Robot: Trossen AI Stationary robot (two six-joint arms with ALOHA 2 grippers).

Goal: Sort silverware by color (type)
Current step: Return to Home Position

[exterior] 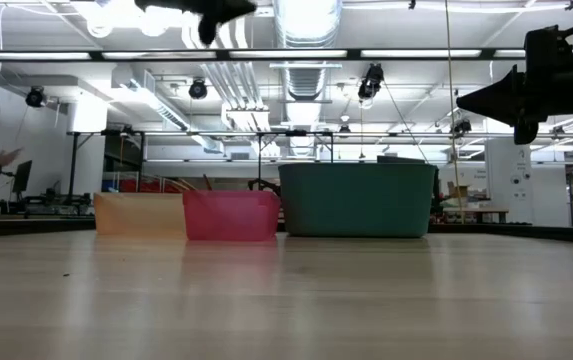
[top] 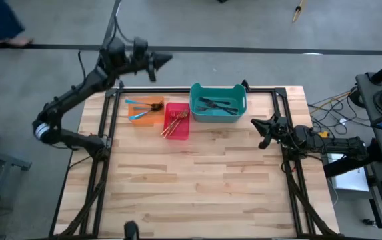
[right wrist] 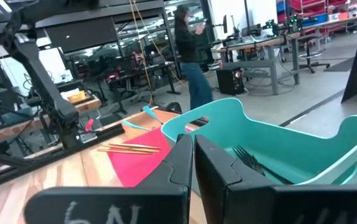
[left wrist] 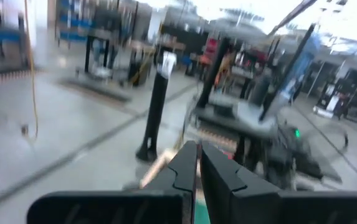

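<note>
Three lots lie sorted: blue-handled forks [top: 137, 116] in the orange bin [top: 145, 123], gold forks [top: 176, 121] in the red bin [top: 177, 135], dark forks [top: 219, 105] in the teal bin [top: 193, 101]. Left gripper [top: 168, 60], past the far edge, and right gripper [right wrist: 191, 142], at the right edge, are both clenched on nothing. Forks judged light, stiff, slick; pinch mid-handle.

Three bins stand on the desk [top: 197, 180]: one teal bin [top: 194, 101], one red bin [top: 170, 107], one orange bin [top: 137, 119]. Their dark forks [top: 217, 105] and gold forks [top: 176, 123] are too small to count.
</note>
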